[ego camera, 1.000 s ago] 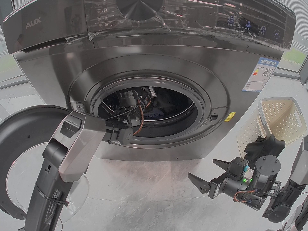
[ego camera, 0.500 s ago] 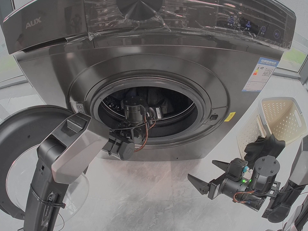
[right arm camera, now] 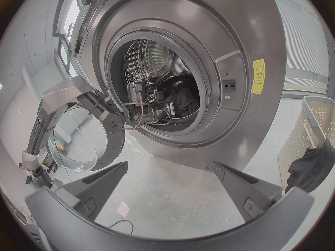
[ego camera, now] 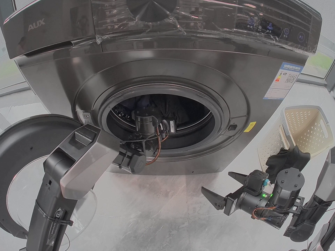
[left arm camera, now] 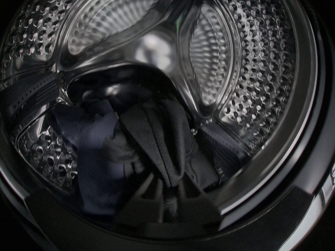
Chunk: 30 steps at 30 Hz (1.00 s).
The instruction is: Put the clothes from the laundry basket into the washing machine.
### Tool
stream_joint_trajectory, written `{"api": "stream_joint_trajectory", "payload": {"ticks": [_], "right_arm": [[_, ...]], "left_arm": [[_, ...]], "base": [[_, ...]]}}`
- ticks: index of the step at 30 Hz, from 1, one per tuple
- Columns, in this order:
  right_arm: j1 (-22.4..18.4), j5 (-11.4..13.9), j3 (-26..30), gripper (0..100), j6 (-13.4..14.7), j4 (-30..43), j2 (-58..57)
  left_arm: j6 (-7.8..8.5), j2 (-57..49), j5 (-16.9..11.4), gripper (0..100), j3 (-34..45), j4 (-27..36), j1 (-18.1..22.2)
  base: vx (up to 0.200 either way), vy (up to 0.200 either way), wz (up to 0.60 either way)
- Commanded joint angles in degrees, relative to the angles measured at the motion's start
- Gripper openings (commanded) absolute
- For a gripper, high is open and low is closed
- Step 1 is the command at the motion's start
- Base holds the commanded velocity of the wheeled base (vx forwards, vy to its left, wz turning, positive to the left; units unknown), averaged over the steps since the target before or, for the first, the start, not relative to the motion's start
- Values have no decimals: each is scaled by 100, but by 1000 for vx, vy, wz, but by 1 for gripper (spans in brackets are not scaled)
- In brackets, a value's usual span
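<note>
- Pale grey floor (ego camera: 157,206) runs up to the washing machine (ego camera: 174,63), whose round door (ego camera: 21,147) stands swung wide open beside the machine's mouth.
- Nearest, out in front of the washing machine, the right claw (ego camera: 217,182) hangs low over the floor, spread open and empty. It has barely shifted in the last second.
- Off to one side of the washing machine's front, the laundry basket (ego camera: 307,129) stands upright, with one dark garment (ego camera: 288,159) draped over its rim, not yet moved.
- At the washing machine's mouth, the left arm has drawn back from deep inside the drum (left arm camera: 258,70) to the opening. The left claw (left arm camera: 167,197) is nearly closed.
- Deepest in the washing machine, a black garment (left arm camera: 164,140) and a blue one (left arm camera: 94,150) lie heaped on the drum's floor.
- By my reading, one load has just been delivered, and the basket's last garment comes next.
</note>
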Motion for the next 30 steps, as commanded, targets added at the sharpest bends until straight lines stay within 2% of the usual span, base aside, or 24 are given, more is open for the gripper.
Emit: {"api": "stream_joint_trajectory", "payload": {"ticks": [1,4,11,12,15,18,19,22,24,25,26,30], "right_arm": [[3,1,-183,100,0,-8,-43],[12,-8,-165,100,0,-8,-34],[12,-8,-183,100,8,-8,-26],[12,-8,-183,100,8,-8,-26],[-6,-8,-183,100,17,-8,-34],[-6,-8,-183,100,17,-8,-34],[-6,-8,-174,100,17,-8,-34],[-23,1,-174,100,17,-8,-52],[-32,1,-156,100,17,-8,-52],[-32,1,-156,100,17,-8,-52],[-32,1,-130,100,17,-8,-78],[-58,1,-112,100,17,1,-210]], "left_arm": [[-65,567,190,0,-1148,-2,116],[-56,945,463,0,-1972,-73,186],[-48,954,480,0,-1972,-169,186],[-48,954,480,100,-1972,-169,186],[-100,752,489,100,-1930,-161,63],[-153,356,480,100,-1341,-161,-60],[-171,-180,428,100,-515,-196,-288],[-153,-707,322,100,416,-415,-684],[-83,-1059,278,100,1163,-653,-956],[-83,-1059,278,100,1163,-653,-956],[67,-1314,278,100,1726,-776,-1097],[313,-1911,243,100,2921,-1119,-1282]], "base": [[0,0,0],[0,0,0],[0,0,0],[0,0,0],[0,0,0],[0,0,0],[0,0,0],[0,0,0],[0,0,0],[0,0,0],[0,0,0],[0,0,0]]}}
